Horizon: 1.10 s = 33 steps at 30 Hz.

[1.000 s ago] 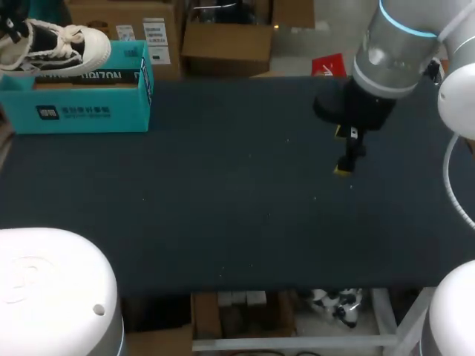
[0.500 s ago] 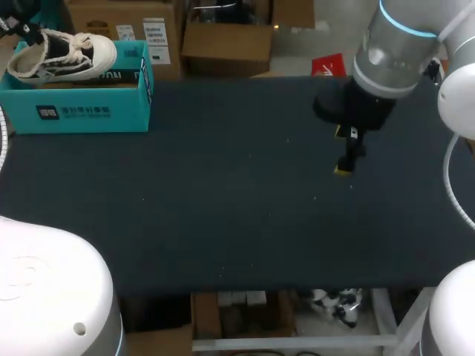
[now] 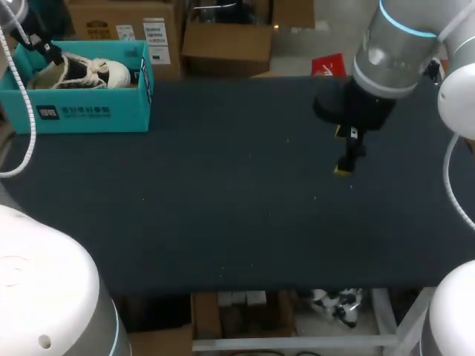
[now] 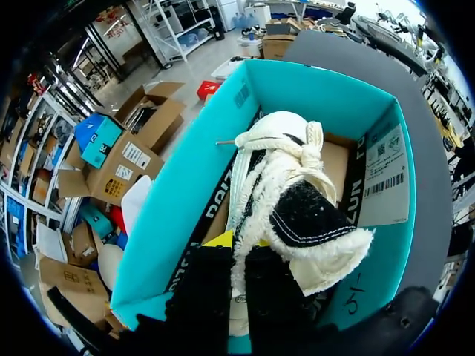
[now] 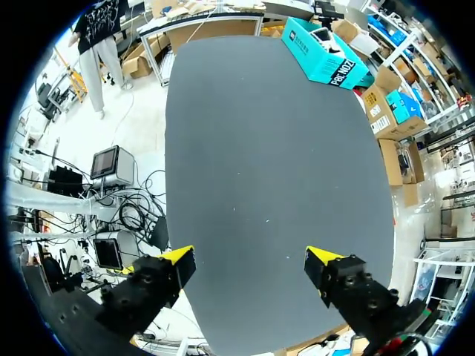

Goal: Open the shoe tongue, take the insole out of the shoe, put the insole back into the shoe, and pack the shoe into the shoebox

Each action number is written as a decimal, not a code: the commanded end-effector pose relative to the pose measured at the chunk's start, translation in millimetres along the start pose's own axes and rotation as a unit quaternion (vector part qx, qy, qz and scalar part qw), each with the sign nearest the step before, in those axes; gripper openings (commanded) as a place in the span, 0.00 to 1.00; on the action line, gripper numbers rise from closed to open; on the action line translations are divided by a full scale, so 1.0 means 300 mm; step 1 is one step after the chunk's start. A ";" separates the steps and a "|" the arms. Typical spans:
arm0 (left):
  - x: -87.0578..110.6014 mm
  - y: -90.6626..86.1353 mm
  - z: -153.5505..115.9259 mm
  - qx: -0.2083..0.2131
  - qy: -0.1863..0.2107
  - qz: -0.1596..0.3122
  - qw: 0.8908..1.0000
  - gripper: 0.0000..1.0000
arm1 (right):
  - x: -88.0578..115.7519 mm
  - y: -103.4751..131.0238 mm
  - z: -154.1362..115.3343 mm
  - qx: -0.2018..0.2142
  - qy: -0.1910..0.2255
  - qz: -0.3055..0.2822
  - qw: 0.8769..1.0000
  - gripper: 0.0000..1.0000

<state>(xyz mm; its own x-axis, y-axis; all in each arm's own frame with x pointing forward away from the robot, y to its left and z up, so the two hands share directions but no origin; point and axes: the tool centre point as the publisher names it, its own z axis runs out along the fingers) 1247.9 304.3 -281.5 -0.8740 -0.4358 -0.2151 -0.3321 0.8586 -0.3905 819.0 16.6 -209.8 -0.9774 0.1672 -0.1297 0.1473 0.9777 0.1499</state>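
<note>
My left pincer point(image 4: 237, 259) pinched the fuzzy cream-and-black canvas sneaker point(image 4: 297, 211) inside the teal cardboard shoebox point(image 4: 178, 215); right pincer point(image 5: 249, 265) gaped wide over the dark counter point(image 5: 274, 148).

The shoe point(image 3: 85, 72) lies in the shoebox point(image 3: 89, 111) at the table's point(image 3: 223, 208) ten o'clock, the right gripper point(image 3: 344, 168) probably above two o'clock.

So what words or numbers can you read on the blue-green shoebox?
Shoebox front: dark logo and print, too small to read.
Inside walls: white letters on a black band, half hidden by the shoe, not readable whole.
Barcode label inside: print too small to read.
</note>
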 end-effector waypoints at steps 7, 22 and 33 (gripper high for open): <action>0.032 -0.041 0.124 -0.038 0.071 0.025 0.996 0.00 | 0.002 -0.001 0.000 0.000 -0.001 0.000 1.000 1.00; 0.088 -0.104 -0.140 0.011 0.006 -0.004 1.000 1.00 | 0.002 -0.001 0.000 0.000 -0.001 0.000 1.000 1.00; 0.290 -0.134 -0.395 0.000 -0.016 0.040 0.999 1.00 | 0.002 -0.001 0.000 0.000 -0.001 0.000 1.000 1.00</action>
<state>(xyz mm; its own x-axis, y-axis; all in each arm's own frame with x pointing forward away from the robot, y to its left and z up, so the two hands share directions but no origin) 1211.1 276.2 -206.6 -0.9432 -0.3177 -0.0968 -0.2561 0.8813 -0.3971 819.0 16.5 -209.9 -0.9773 0.1672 -0.1298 0.1473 0.9776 0.1502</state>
